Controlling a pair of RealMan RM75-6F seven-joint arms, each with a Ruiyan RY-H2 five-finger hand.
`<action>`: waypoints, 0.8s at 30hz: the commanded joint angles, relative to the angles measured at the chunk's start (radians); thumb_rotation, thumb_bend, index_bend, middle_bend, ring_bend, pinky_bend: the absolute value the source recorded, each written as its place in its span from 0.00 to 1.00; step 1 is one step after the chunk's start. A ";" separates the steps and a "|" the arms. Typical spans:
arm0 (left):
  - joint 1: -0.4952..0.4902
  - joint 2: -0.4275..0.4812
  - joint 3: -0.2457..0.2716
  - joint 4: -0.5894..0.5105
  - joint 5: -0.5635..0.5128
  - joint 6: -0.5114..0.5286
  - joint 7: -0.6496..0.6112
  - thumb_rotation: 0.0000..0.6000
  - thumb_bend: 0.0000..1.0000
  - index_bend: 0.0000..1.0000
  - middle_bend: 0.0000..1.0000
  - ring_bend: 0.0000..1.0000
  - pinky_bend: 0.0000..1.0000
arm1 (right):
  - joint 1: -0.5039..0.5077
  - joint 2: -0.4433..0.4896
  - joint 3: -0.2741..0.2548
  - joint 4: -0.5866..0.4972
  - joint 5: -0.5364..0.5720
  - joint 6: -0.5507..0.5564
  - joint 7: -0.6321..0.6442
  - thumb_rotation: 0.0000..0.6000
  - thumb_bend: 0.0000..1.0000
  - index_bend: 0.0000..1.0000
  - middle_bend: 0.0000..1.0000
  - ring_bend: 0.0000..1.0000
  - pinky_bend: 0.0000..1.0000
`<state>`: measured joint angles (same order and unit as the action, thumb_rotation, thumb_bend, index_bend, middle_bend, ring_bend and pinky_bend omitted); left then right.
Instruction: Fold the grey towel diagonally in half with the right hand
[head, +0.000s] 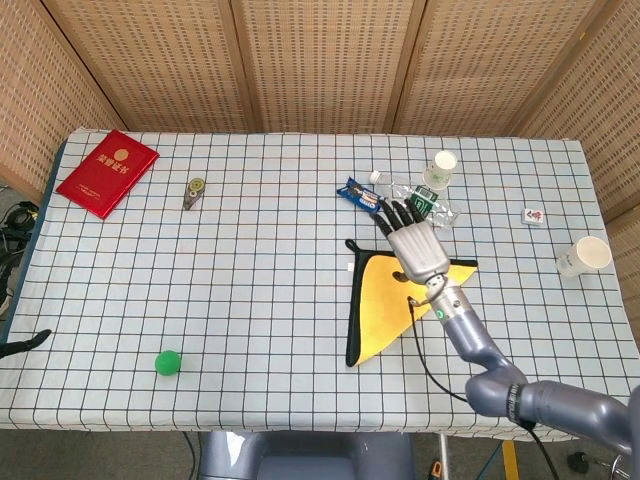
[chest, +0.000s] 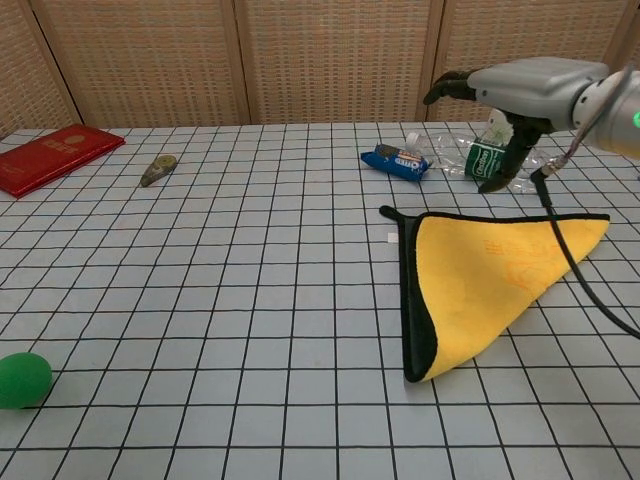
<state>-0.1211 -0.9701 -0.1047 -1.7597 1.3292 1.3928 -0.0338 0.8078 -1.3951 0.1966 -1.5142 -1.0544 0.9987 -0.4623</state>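
Observation:
The towel (head: 383, 302) (chest: 480, 282) lies folded into a triangle on the checked tablecloth, its yellow side up and a dark edge along its left and top sides. My right hand (head: 418, 244) (chest: 510, 92) hovers well above the towel's upper part, fingers spread and slightly curled, holding nothing. It does not touch the cloth. The left hand just shows at the left edge of the head view.
A blue snack packet (head: 360, 195), a crushed plastic bottle (head: 425, 203) and a paper cup (head: 442, 167) lie just beyond the towel. A second cup (head: 583, 255) and a small tile (head: 533, 215) sit at the right. A red booklet (head: 107, 171), a tape dispenser (head: 195, 190) and a green ball (head: 168, 361) are to the left.

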 joint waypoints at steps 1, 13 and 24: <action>0.001 0.000 0.004 -0.003 0.013 0.004 -0.001 1.00 0.00 0.00 0.00 0.00 0.00 | -0.096 0.109 -0.064 -0.080 -0.120 0.067 0.117 1.00 0.00 0.10 0.00 0.00 0.00; 0.020 0.009 0.029 -0.037 0.082 0.047 0.006 1.00 0.00 0.00 0.00 0.00 0.00 | -0.404 0.283 -0.237 -0.178 -0.378 0.378 0.375 1.00 0.00 0.01 0.00 0.00 0.00; 0.025 -0.001 0.048 -0.056 0.111 0.055 0.039 1.00 0.00 0.00 0.00 0.00 0.00 | -0.597 0.274 -0.293 -0.146 -0.487 0.596 0.374 1.00 0.00 0.00 0.00 0.00 0.00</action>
